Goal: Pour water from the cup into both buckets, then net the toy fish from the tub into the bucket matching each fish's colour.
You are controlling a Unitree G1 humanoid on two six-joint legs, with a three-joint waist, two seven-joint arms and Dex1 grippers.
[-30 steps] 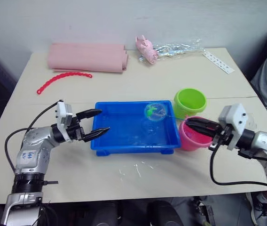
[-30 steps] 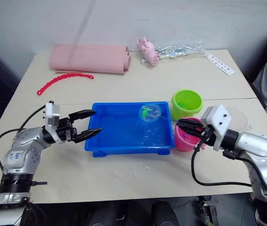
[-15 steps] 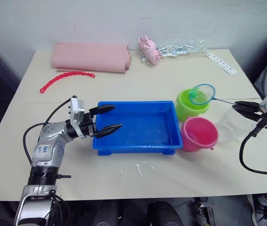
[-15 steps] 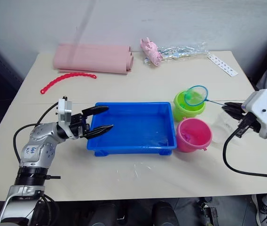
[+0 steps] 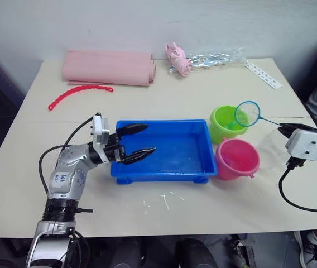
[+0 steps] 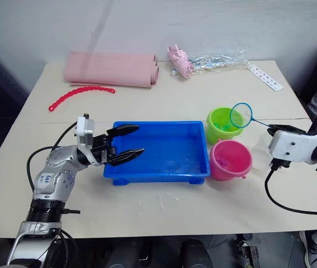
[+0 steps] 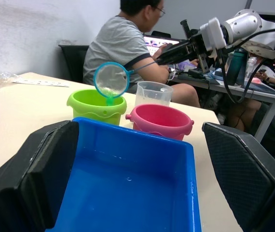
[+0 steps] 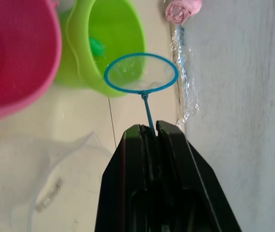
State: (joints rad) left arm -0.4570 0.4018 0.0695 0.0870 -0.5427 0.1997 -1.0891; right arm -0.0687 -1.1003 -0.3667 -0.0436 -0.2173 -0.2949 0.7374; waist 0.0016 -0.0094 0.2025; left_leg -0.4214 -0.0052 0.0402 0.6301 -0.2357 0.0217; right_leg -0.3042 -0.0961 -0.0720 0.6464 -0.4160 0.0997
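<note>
The blue tub (image 5: pixel 164 151) lies mid-table with water in it. My left gripper (image 5: pixel 150 138) is open, its fingers reaching over the tub's left end. Right of the tub stand the lime green bucket (image 5: pixel 225 123) and, nearer me, the pink bucket (image 5: pixel 238 159). My right gripper (image 8: pixel 147 126) is shut on the thin handle of a small blue-ringed net (image 5: pixel 248 113), which hangs over the green bucket's right rim. A green toy fish (image 8: pixel 97 47) lies inside the green bucket. The clear cup (image 7: pixel 153 93) stands right of the pink bucket, below the right gripper.
At the table's back lie a rolled pink cloth (image 5: pixel 107 67), a red bead chain (image 5: pixel 79 94), a pink pig toy (image 5: pixel 175 57), a clear plastic bag (image 5: pixel 214 57) and a white strip (image 5: pixel 263 73). A person (image 7: pixel 128 43) sits just past the table's right edge.
The net was lifted out of the tub with a green fish and swung right to the green bucket. My left gripper has reached further right, over the tub's left end.
</note>
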